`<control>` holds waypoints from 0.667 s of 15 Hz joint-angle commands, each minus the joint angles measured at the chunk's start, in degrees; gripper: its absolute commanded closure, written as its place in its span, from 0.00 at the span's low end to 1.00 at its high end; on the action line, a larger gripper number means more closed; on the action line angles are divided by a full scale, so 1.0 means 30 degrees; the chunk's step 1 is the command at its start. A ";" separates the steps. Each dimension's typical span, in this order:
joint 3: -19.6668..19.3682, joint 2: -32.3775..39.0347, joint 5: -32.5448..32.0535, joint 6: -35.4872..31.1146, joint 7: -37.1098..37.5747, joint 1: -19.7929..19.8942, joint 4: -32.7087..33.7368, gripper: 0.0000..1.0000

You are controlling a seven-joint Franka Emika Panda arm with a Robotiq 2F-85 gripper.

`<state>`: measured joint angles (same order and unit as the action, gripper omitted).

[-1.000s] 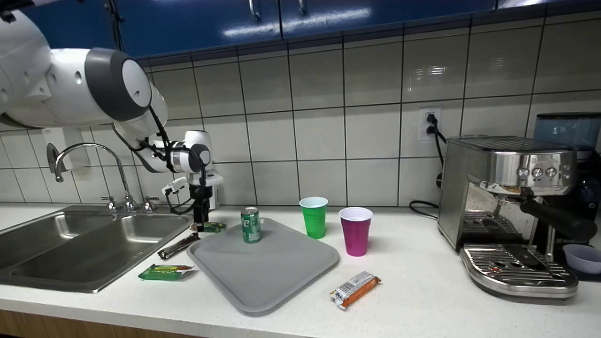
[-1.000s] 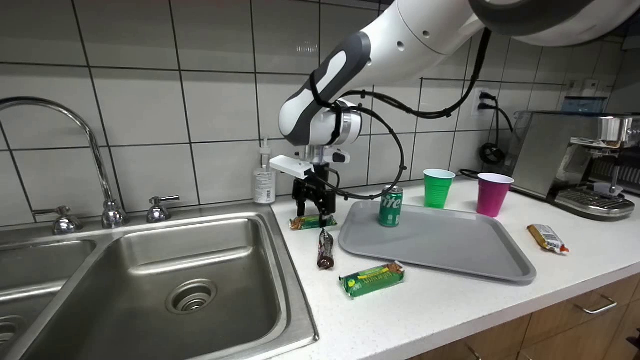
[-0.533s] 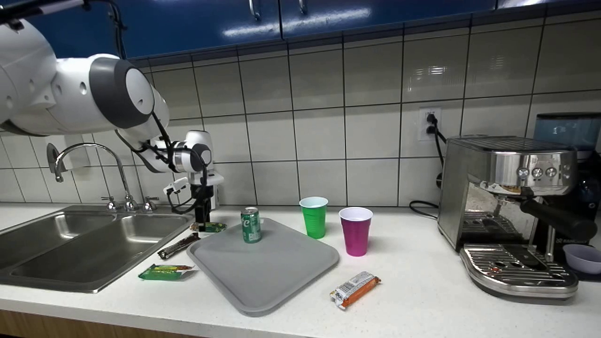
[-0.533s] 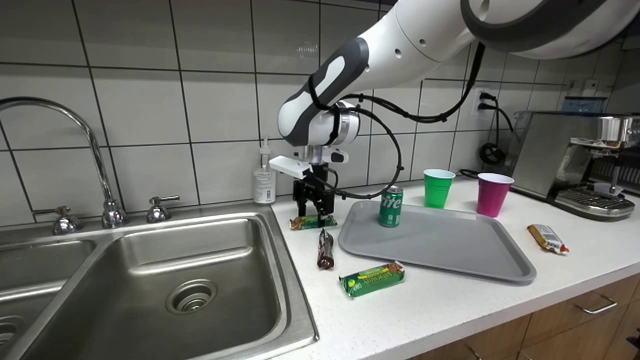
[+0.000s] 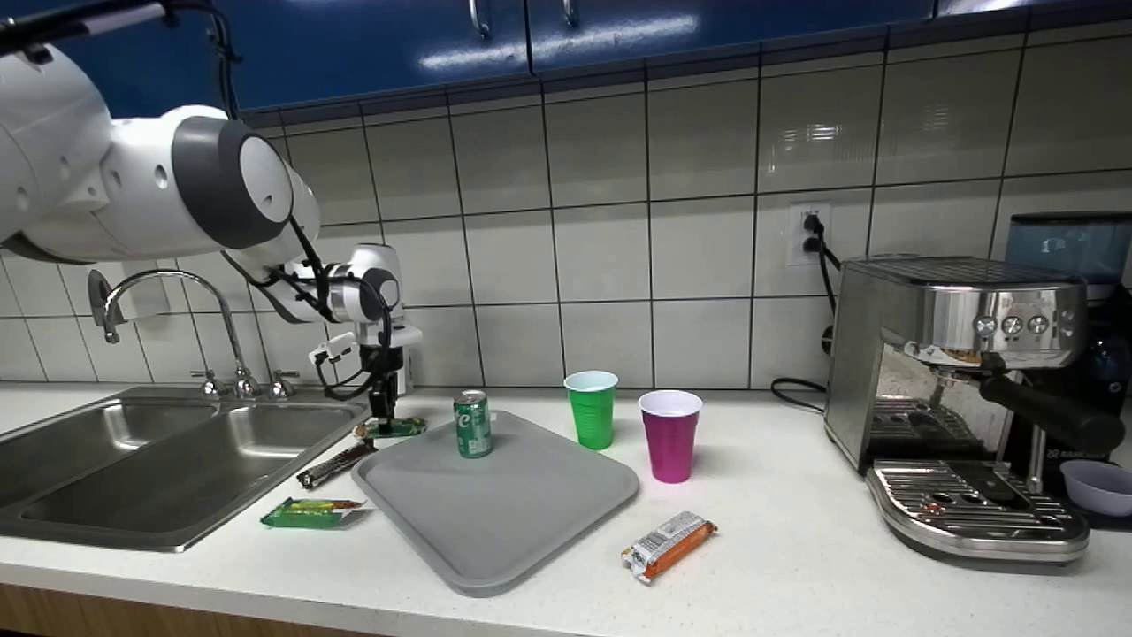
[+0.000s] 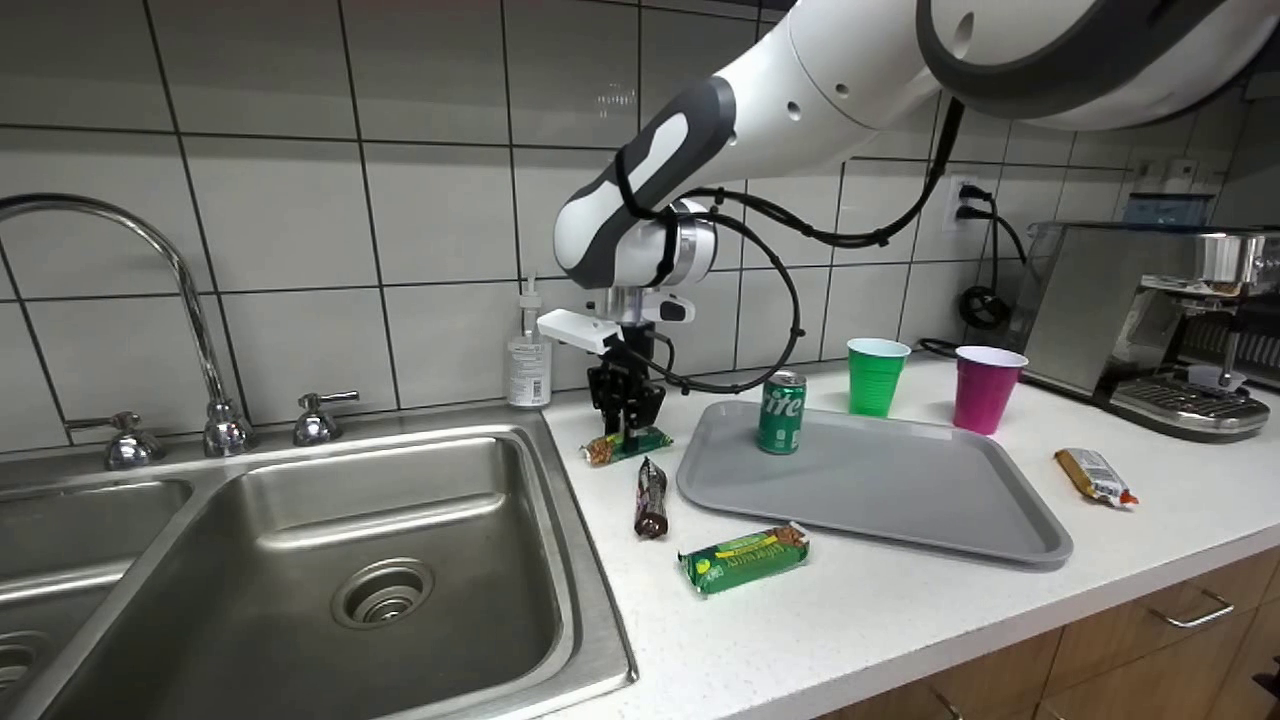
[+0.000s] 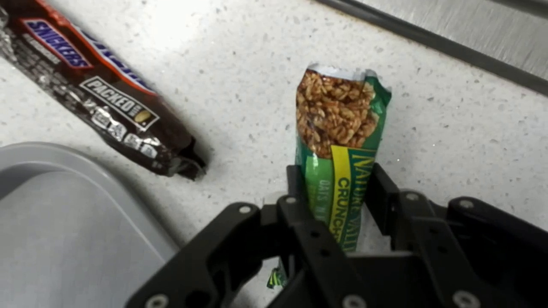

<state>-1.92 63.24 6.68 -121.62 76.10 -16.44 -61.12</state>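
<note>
You're pinching green-wrapped oblong granola bar (image 7: 340, 158) across its middle, black fingers (image 7: 385, 201) pressing both long sides; oat-pictured end poking out past fingers. Bar sitting at or just over speckled white desk (image 7: 244, 77): cannot tell which. In wrist view, brown-wrapped Snickers bar (image 7: 102, 94) lying left of fingers, grey round-cornered tray (image 7: 124, 205) left too, brushed-steel sink (image 7: 479, 30) beyond them, upper right. Green metal soda can (image 6: 782, 412) standing on tray, farther from fingers.
</note>
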 commanded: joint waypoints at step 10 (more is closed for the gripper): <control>-0.0073 -0.2065 -0.0366 -0.0591 -0.1004 0.0072 -0.2060 0.86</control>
<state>-2.10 62.10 6.22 -121.65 75.59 -16.43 -61.20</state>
